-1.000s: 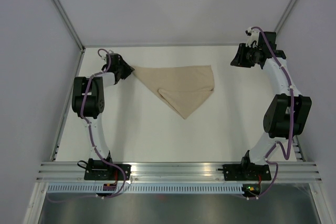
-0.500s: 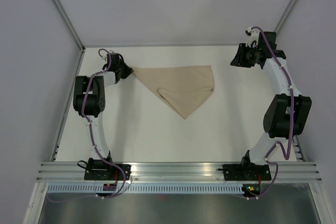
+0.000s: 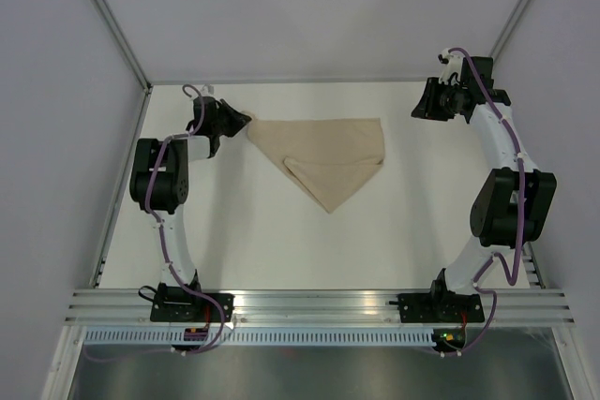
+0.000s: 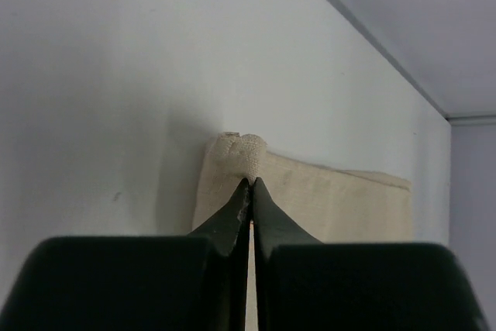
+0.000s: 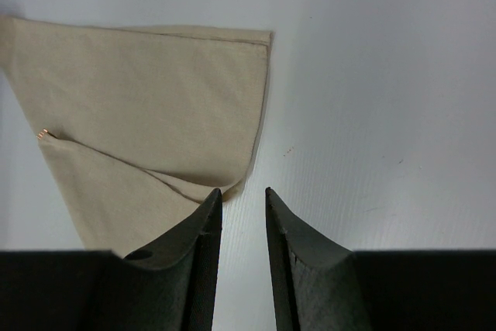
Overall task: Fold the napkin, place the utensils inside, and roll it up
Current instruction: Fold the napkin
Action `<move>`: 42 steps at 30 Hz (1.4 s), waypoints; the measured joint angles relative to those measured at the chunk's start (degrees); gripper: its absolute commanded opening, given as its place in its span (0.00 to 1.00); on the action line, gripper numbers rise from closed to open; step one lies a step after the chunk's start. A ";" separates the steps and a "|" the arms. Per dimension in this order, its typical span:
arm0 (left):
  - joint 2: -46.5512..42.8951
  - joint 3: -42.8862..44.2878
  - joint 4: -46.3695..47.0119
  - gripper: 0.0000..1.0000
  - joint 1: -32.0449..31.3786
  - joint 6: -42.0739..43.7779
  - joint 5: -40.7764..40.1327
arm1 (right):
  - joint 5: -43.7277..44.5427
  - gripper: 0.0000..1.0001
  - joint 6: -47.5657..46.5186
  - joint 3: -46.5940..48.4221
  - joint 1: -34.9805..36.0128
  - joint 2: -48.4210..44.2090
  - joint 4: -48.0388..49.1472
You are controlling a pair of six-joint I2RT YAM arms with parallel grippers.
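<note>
The napkin [image 3: 328, 152] lies on the far half of the white worktop [image 3: 281, 250], between the two arms. It is folded into a rough triangle: one long straight edge runs along the far side and the point faces the arm bases. A second, smaller flap is folded over on the right part of the cloth, with its crease running down toward the point.

The napkin holds a utensil. In the right wrist view a small orange-brown tip of the utensil [image 5: 44, 134] pokes out at the edge of that flap, and the rest of it is hidden under the cloth.

The left pincer [image 3: 242, 122] is clenched on the napkin's left corner. In the left wrist view its two dark fingers [image 4: 232, 218] meet with no gap between them, and the corner of the cloth is bunched up into a small crumpled knob just at their tips, with the rest of the napkin stretching away flat behind it.

The right pincer [image 3: 419, 106] is released – its jaws stand partly apart with only bare worktop between them. It sits near the napkin's far right corner, apart from the cloth.
</note>
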 measured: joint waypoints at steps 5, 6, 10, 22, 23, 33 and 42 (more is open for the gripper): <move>-1.99 -1.38 7.54 0.02 -1.70 0.44 6.69 | -0.02 0.34 0.00 0.00 0.00 0.00 0.00; -2.12 -1.68 9.20 0.02 -2.19 0.48 8.35 | -0.02 0.35 0.00 0.00 0.00 0.00 0.00; -2.19 -2.86 14.51 0.02 -4.20 0.72 15.78 | -0.04 0.35 0.02 0.00 0.00 0.00 0.00; -2.19 -4.50 21.31 0.02 -11.63 3.26 34.82 | -0.13 0.35 0.00 0.00 0.13 0.00 0.00; -2.19 -4.50 21.20 0.02 -12.31 3.87 35.76 | -0.13 0.35 0.00 0.00 0.22 0.00 0.00; -2.16 -4.92 19.23 0.02 -17.00 8.31 42.73 | -0.15 0.35 -0.04 0.00 0.52 0.00 -0.02; -2.16 -5.29 13.42 0.02 -19.04 13.88 45.83 | -0.15 0.35 -0.17 0.00 0.74 -0.02 -0.02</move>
